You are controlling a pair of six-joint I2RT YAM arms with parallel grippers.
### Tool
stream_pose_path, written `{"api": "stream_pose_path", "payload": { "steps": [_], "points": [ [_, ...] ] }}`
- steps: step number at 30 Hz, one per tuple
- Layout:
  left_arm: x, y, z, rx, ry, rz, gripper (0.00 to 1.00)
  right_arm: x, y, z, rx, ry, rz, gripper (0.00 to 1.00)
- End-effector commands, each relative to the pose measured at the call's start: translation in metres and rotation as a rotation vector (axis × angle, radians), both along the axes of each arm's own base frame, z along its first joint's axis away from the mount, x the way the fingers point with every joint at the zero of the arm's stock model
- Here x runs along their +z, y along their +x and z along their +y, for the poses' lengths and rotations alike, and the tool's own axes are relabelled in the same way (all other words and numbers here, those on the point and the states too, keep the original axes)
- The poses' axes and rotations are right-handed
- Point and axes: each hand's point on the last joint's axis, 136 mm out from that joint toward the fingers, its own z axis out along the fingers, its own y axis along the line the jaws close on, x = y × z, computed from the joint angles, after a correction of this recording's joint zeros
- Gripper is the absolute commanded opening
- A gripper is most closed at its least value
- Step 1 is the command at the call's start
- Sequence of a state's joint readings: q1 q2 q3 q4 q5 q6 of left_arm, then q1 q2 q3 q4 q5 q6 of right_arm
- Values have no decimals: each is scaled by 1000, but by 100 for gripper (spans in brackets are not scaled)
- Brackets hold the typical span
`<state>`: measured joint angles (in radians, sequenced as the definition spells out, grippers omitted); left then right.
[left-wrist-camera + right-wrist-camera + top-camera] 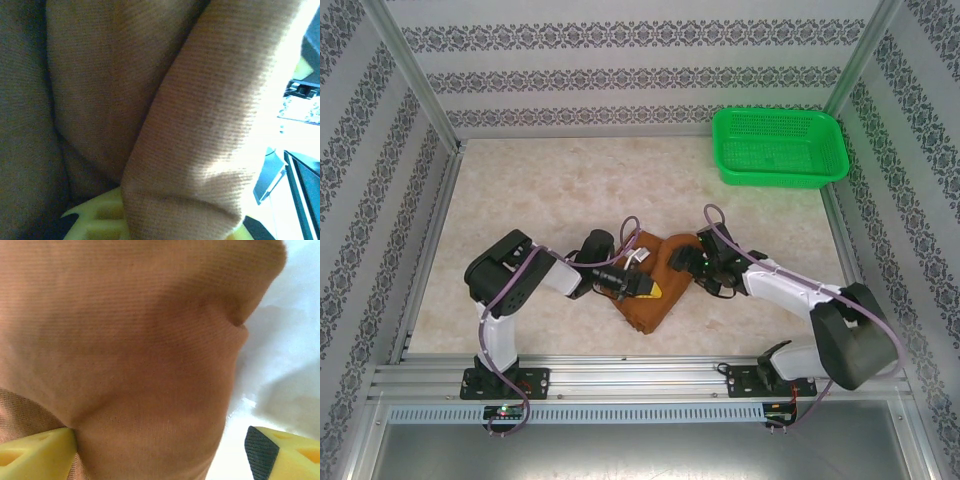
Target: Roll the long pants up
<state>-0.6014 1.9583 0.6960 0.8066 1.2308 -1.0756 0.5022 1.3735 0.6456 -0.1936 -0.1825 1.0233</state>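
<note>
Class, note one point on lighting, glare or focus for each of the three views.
Top external: even light, sharp, the pants plainly outlined. Left wrist: cloth too close, soft and dark at the left, right edge blown out white. Right wrist: weave slightly blurred at close range, table glaring pale with a grey shadow.

Left claw (654, 291) tips, seemingly deep in long pants (665, 306) folds.

Rust-brown long pants (165, 125) fold bunched over yellow jaws at btm
</note>
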Motion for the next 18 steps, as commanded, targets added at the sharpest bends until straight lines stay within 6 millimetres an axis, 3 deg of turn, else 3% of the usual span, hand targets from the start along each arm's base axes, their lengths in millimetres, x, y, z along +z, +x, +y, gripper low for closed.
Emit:
{"api": "stream_pose_path", "payload": {
  "steps": [1, 4, 5, 6, 7, 8, 11, 13, 16, 18],
  "points": [
    [-29, -19, 4, -20, 61, 99, 0, 5, 15, 18, 33, 23, -36, 90],
    [-27, -19, 4, -43, 83, 82, 0, -2, 21, 20, 39, 12, -45, 87],
    [-29, -20, 5, -54, 101, 74, 0, -7, 24, 20, 48, 6, -33, 77],
    [-27, -21, 6, -72, 111, 60, 0, -10, 26, 25, 70, 16, -27, 61],
    [-28, -21, 7, -79, 131, 49, 0, -13, 27, 26, 79, 13, -24, 35],
    [-30, -20, 10, -83, 168, 35, 0, -20, 27, 22, 64, -8, -14, 0],
    [-33, -15, 20, -112, 305, -55, 0, -37, 20, 11, 15, -5, 3, 0],
    [-34, -5, 30, -126, 435, -149, 6, -44, 10, 2, -19, -10, 24, 0],
    [-36, 23, 58, -86, 691, -315, 18, -51, -10, -11, -67, -22, 57, 0],
    [-33, 43, 79, -35, 843, -426, 20, -51, -21, -19, -90, -38, 66, 0]
  ]
}}
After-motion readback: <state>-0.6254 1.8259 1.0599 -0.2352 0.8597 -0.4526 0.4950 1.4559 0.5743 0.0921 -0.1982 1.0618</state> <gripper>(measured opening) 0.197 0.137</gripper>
